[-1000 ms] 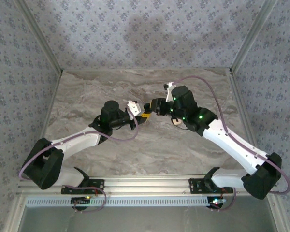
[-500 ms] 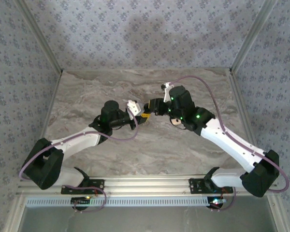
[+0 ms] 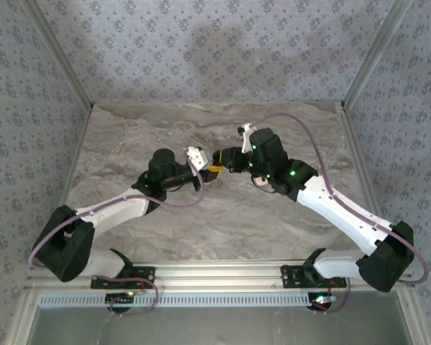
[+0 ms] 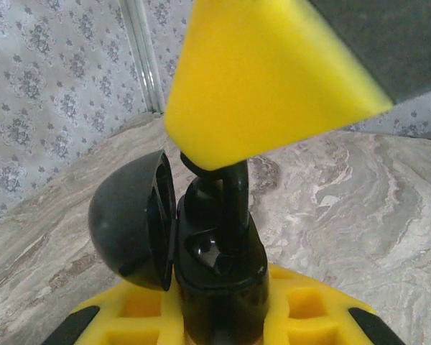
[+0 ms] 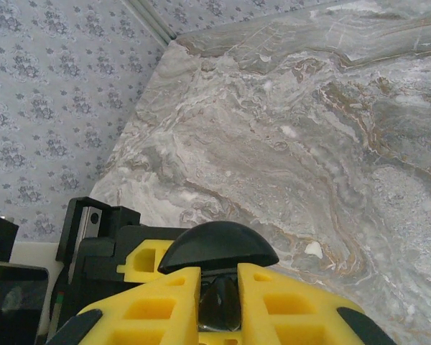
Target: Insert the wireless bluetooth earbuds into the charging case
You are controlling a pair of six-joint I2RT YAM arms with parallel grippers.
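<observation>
Where the two sets of jaws meet, the small black earbud (image 4: pixel 233 192) with its short stem stands upright, its lower end reaching into the open body of the glossy black rounded charging case (image 4: pixel 219 287). How far it sits in its cavity cannot be told. The right gripper (image 5: pixel 219 309) is closed on the earbud (image 5: pixel 219 305), which shows as a dark sliver pinched between its yellow foam pads (image 5: pixel 287 305); from the left wrist camera one of those pads (image 4: pixel 273 86) hangs directly above the case.

The left gripper (image 4: pixel 219 327) is clamped on the lower body of the case, a yellow pad on either side of it. The case's domed black lid (image 4: pixel 129 219) is swung open and stands upright, just outside the jaws. Seen from the right wrist, the lid (image 5: pixel 217 248) rises just beyond that gripper's fingertips.

From above, the left gripper (image 3: pixel 210 171) and the right gripper (image 3: pixel 220 159) meet tip to tip over the grey marble-patterned tabletop (image 3: pixel 287 136), which lies beneath and beyond both sets of jaws.
</observation>
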